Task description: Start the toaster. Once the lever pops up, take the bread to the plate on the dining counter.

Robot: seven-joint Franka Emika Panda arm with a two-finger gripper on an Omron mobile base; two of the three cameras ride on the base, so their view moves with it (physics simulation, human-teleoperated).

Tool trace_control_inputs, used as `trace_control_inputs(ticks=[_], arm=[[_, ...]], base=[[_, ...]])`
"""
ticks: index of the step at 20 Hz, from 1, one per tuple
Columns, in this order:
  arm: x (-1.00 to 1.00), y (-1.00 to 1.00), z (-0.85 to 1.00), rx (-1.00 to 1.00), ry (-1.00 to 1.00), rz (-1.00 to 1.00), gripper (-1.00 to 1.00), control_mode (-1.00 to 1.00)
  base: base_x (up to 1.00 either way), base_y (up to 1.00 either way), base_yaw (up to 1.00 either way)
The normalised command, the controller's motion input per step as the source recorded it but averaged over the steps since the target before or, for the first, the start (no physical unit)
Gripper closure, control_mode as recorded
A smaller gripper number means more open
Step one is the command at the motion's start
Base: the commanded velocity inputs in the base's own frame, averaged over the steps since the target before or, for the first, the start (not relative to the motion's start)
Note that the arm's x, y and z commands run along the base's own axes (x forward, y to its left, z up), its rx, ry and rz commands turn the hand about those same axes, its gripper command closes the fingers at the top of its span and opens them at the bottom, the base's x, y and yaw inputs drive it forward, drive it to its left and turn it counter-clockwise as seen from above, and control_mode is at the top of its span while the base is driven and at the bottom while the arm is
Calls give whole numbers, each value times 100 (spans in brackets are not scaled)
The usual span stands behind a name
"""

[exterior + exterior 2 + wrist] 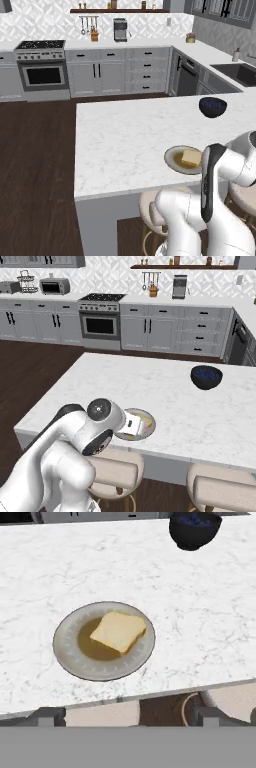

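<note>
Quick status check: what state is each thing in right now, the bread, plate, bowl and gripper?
bread: lying flat on the plate, released
plate: upright near the dining counter edge, holding the bread
dark blue bowl: upright, apart from the plate
gripper: open, holding nothing, back from the counter edge

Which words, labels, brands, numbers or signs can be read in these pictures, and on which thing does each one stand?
No text can be read in any view.
The bread, the plate, the dark blue bowl and the dining counter: plain, no writing.
The oven, the toaster oven and the coffee machine at the back wall: any marks are too small and blurred to read.
</note>
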Motion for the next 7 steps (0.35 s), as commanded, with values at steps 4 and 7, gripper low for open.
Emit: trace_control_inputs(ticks=[4, 7], arm=[[-91, 99, -5, -4, -9, -27, -100, -100], [-58, 100, 0, -4, -2, -12, -100, -100]], base=[[0, 0, 0], [0, 0, 0]])
